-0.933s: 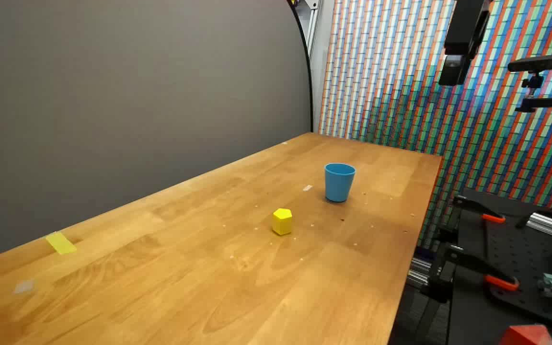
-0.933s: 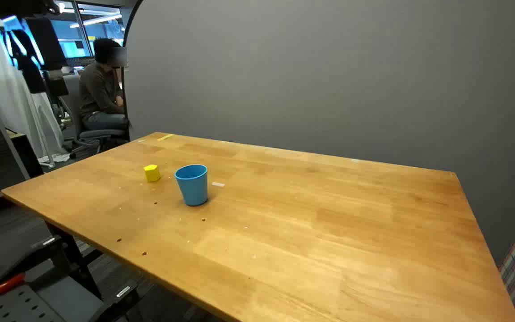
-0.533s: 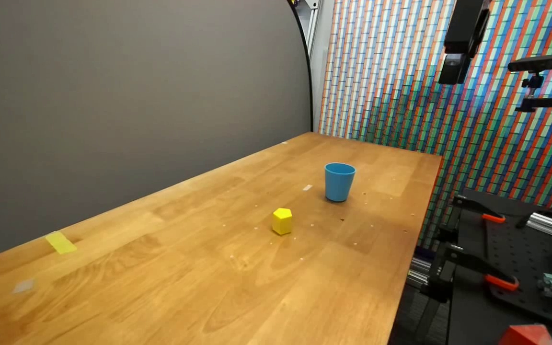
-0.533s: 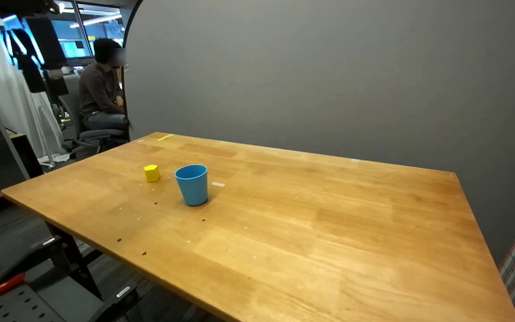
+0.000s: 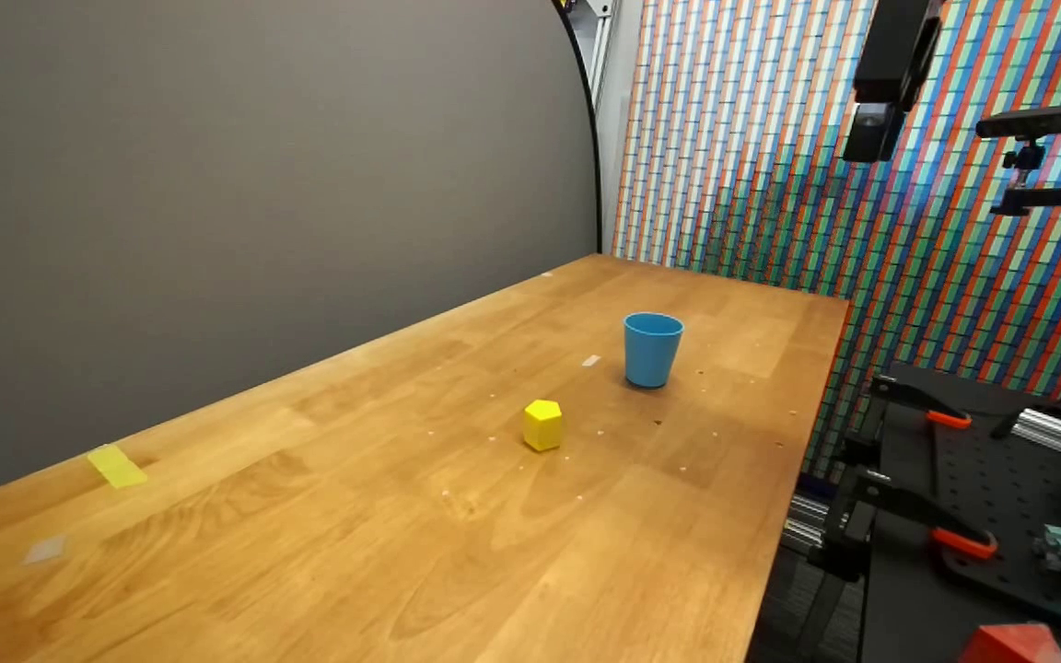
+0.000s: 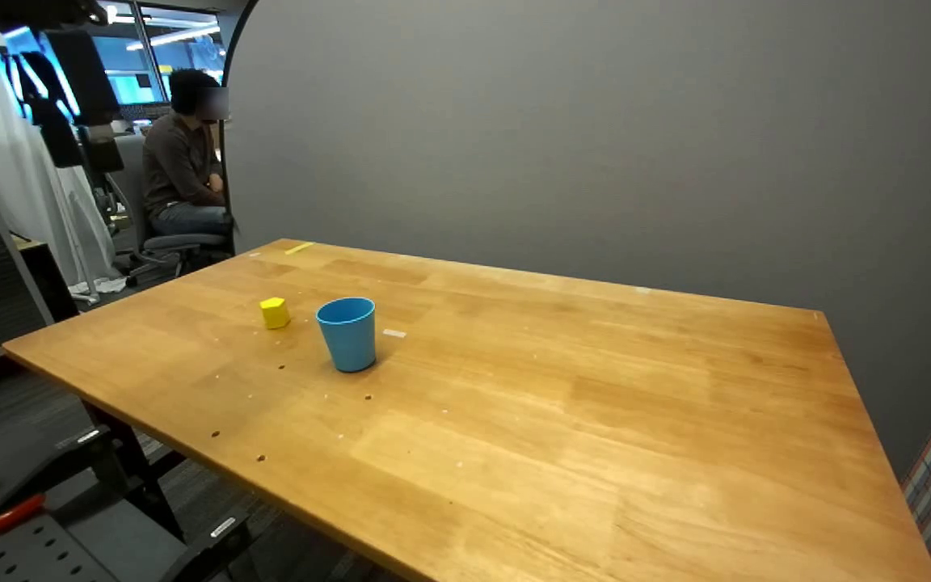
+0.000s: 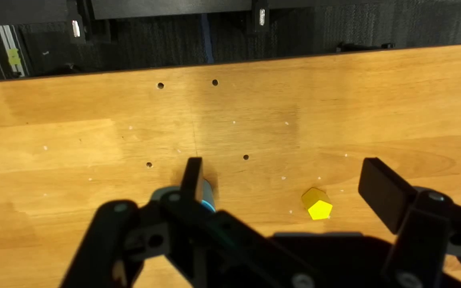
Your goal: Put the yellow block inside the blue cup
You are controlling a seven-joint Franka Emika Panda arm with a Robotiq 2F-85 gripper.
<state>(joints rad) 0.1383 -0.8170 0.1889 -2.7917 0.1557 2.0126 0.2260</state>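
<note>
Your pincer (image 7: 284,180) is spread wide, with its two fingers (image 7: 386,194) far apart and nothing held in them. In both exterior views it hangs high up, well above the tabletop (image 7: 94,152). You look to be at the very start, I'd say: the job now is to reach for the yellow block (image 7: 317,205), which is not yet picked up. Next, you probably need to slide across until the block sits in the middle of the gap, then come down slowly and pinch. The block stands on the tabletop, a long way below the pincer. In the wrist view it shows between the two fingers, nearer to the one at the right of that view. Its top has five sides, so two flat walls may not face each other, and it could twist when you squeeze. In both exterior views the blue cup (image 6: 348,338) stands mouth up, near the block but not touching it; in the wrist view a finger hides most of it. Farther out, by the tabletop's edge, lies a flat strip of yellow tape (image 5: 118,467). Don't mix that up with the block.
</note>
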